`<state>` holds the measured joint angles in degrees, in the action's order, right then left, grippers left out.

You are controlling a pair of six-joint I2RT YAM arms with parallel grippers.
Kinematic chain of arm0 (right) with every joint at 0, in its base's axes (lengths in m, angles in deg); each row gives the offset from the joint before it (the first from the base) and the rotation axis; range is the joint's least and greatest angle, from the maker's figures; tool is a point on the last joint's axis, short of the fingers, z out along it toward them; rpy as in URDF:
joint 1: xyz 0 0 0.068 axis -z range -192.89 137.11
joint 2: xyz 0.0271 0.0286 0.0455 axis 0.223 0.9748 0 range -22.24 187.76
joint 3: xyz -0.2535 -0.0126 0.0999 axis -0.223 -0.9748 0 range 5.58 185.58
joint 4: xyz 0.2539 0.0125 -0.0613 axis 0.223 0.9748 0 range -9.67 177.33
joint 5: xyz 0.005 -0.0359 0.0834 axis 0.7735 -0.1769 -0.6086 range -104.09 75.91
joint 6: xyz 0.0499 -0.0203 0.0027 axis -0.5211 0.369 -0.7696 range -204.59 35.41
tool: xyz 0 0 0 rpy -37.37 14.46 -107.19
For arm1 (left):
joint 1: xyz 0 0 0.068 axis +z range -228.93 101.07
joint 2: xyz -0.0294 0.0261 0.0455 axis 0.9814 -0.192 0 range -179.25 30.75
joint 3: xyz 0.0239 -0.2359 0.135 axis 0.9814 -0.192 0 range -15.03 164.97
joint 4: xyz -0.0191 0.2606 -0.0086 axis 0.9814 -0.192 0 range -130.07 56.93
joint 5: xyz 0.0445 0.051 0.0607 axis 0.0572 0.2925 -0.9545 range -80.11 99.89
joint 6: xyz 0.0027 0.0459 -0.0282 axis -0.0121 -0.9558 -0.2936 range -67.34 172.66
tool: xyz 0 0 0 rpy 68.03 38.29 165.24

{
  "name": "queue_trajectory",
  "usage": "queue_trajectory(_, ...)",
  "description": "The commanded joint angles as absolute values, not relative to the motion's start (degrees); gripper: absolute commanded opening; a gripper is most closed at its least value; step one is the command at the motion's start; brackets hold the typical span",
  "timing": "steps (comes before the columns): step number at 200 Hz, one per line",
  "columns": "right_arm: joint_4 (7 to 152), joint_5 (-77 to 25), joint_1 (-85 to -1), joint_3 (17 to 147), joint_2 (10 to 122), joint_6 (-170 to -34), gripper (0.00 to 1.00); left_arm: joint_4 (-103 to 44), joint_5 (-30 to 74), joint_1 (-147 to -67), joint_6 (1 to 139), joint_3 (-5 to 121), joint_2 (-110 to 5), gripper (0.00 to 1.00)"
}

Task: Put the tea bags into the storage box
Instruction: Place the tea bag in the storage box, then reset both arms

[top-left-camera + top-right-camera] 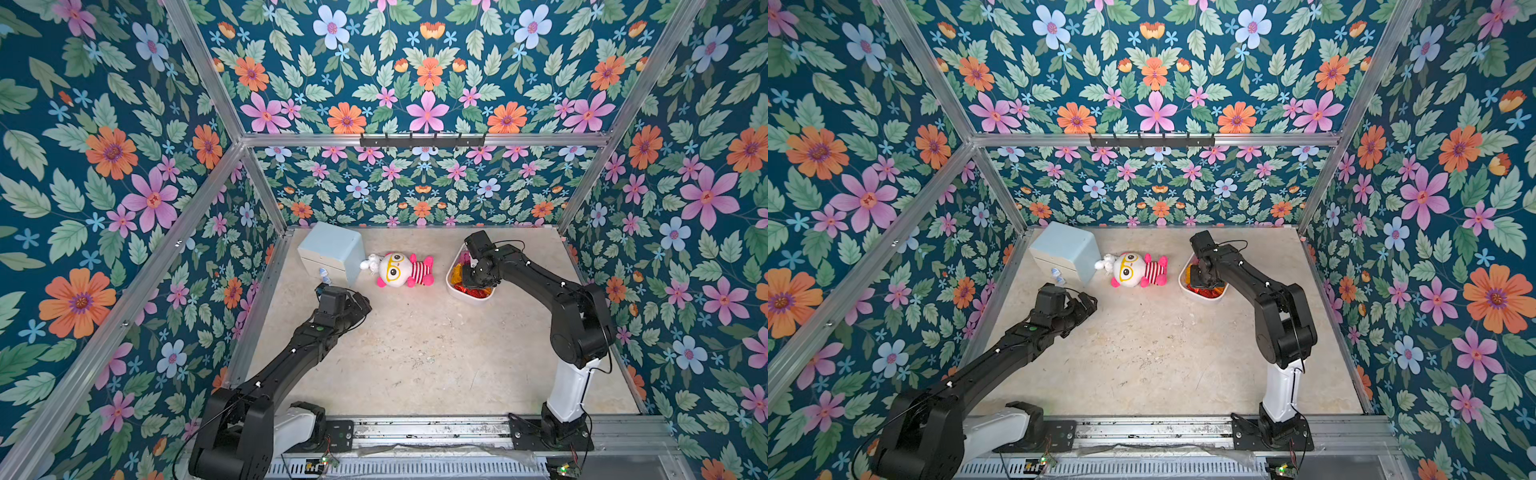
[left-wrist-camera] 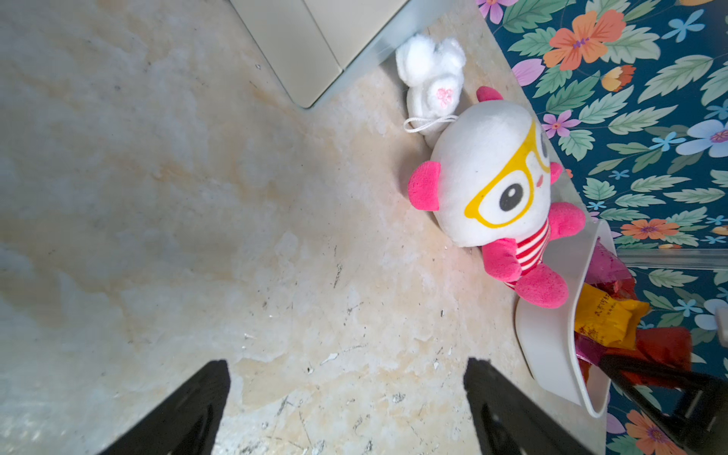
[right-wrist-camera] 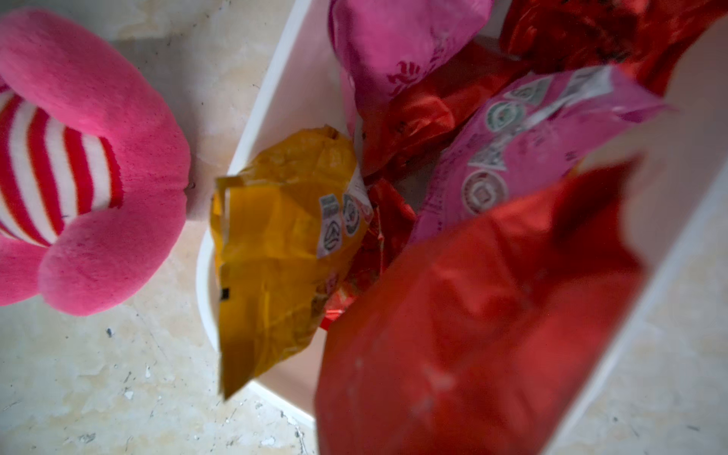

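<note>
Straight to one o'clock on the pale, mottled, stone-look counter (image 1: pixel 415 357): smooth white plastic storage box (image 1: pixel 452 283), shallow, round-cornered, lidless. Heaped inside, the tea bags (image 3: pixel 275 252), crinkly shiny foil in orange-yellow, pink and red, creased and overlapping, one yellow corner poking out over the rim. Hanging right over that heap, the right gripper (image 1: pixel 476 284), fingers together, tips hidden in the wrist view behind a big blurred red sachet (image 3: pixel 472 315); pinched or merely close, cannot tell. Just beside the box at its nine o'clock, only a narrow strip of counter between, a soft plush doll (image 1: pixel 400 270): round white head, yellow glasses, fuzzy pink limbs, red-and-white striped body. Just beside its head, a small fluffy white plush (image 1: pixel 371 262), close by a pale blue boxy drawer cabinet (image 1: pixel 332 249) with rounded edges, at eleven o'clock. Over at nine o'clock, held above the counter, the left gripper (image 2: pixel 346 364), black fingers wide apart, nothing between them. Plenty of bare counter from the centre through six o'clock, scuffed and flecked; tight only in that gap between doll and box.
</note>
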<state>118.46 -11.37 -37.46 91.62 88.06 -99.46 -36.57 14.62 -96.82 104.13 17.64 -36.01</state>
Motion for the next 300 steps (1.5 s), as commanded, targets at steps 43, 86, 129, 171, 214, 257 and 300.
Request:
queue_trajectory(43,117.1,-13.4,-37.4,92.3,90.5,-97.4,0.01,-37.8,13.5,-96.9,103.5,17.9,-35.4,0.99)
queue_trajectory(86,118.8,-12.1,-37.4,92.2,83.7,-97.7,0.45,-38.9,11.8,-96.9,101.5,18.9,-35.0,0.99)
queue_trajectory(129,117.7,-6.1,-37.3,91.7,74.9,-98.4,0.62,-41.3,6.9,-96.8,96.0,22.4,-34.5,0.99)
queue_trajectory(171,107.2,2.9,-33.7,83.3,67.1,-101.3,0.76,-42.6,0.3,-96.8,87.2,27.4,-35.7,0.99)
queue_trajectory(214,82.2,15.6,-26.0,58.8,58.7,-101.6,0.78,-32.2,-10.0,-96.7,70.7,23.6,-34.6,0.99)
queue_trajectory(257,34.0,24.8,-24.8,28.9,51.7,-94.9,0.80,-7.5,-7.4,-94.9,53.3,10.6,-34.8,0.99)
queue_trajectory(300,33.8,19.3,-23.4,30.0,54.4,-88.5,0.84,7.1,-3.7,-90.3,53.3,6.5,-42.1,0.99)
